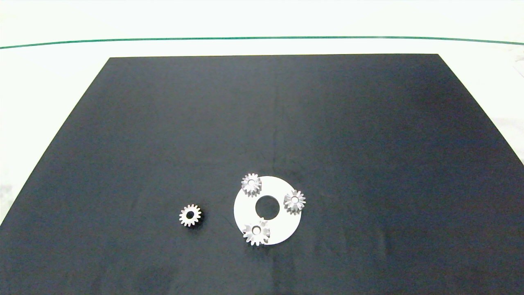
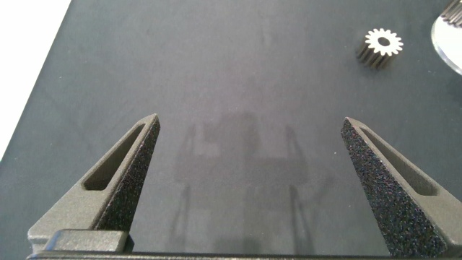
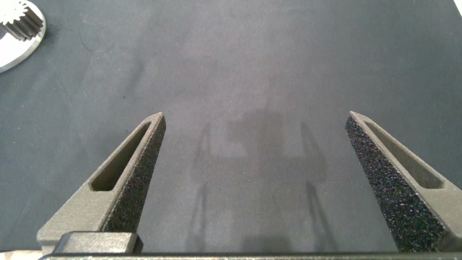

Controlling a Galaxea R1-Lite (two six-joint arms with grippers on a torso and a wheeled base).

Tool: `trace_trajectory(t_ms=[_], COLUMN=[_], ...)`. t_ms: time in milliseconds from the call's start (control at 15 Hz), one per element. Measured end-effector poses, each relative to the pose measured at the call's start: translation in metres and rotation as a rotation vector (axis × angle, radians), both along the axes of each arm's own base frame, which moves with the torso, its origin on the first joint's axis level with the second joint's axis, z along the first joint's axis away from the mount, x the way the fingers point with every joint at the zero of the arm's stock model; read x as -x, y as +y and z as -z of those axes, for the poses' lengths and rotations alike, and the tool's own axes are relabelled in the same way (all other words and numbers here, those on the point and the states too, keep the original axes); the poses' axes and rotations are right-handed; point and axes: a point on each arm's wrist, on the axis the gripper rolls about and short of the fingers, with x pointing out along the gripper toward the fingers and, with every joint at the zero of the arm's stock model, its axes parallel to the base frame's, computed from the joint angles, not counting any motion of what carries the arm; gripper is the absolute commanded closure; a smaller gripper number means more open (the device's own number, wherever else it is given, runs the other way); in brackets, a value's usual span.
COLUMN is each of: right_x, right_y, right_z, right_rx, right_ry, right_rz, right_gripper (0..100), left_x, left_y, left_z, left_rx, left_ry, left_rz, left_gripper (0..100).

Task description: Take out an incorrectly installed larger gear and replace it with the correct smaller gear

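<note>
- Near the front edge of the surface (image 1: 368, 123), the larger gear (image 1: 256, 232) sits on the white disc (image 1: 282, 229); the smaller gear (image 1: 190, 215) lies beside.
- Both our grippers, left (image 2: 249, 162) and right (image 3: 256, 162), have fingers wide open, empty.
- We judge nothing begun; next means reaching the larger gear.
</note>
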Motion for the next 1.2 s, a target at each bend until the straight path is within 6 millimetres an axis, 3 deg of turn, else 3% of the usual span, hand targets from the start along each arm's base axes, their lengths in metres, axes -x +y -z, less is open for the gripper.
trace_trajectory(t_ms=[267, 467, 667, 867, 1067, 1200], right_x=[0.002, 0.01, 0.015, 0.001, -0.035, -0.069], right_y=[0.0, 0.0, 0.0, 0.0, 0.001, 0.008], right_z=[-0.001, -0.014, -0.041, -0.077, -0.128, -0.173], right_rx=[0.001, 0.007, 0.041, 0.101, 0.18, 0.24], right_ry=[0.024, 0.059, 0.079, 0.152, 0.246, 0.292], right_rz=[0.003, 0.002, -0.007, -0.036, -0.104, -0.202], right_gripper=[0, 0, 0, 0, 0, 0], left_x=[-0.001, 0.007, 0.014, -0.004, -0.035, -0.059], left_y=[0.0, 0.0, 0.0, 0.0, 0.0, 0.001], left_z=[-0.002, -0.025, -0.08, -0.16, -0.233, -0.254], left_rx=[-0.001, -0.002, -0.023, -0.051, -0.06, -0.06], left_ry=[0.017, 0.054, 0.097, 0.173, 0.383, 0.551], left_rz=[-0.017, -0.018, -0.014, -0.015, -0.011, -0.009], left_gripper=[0, 0, 0, 0, 0, 0])
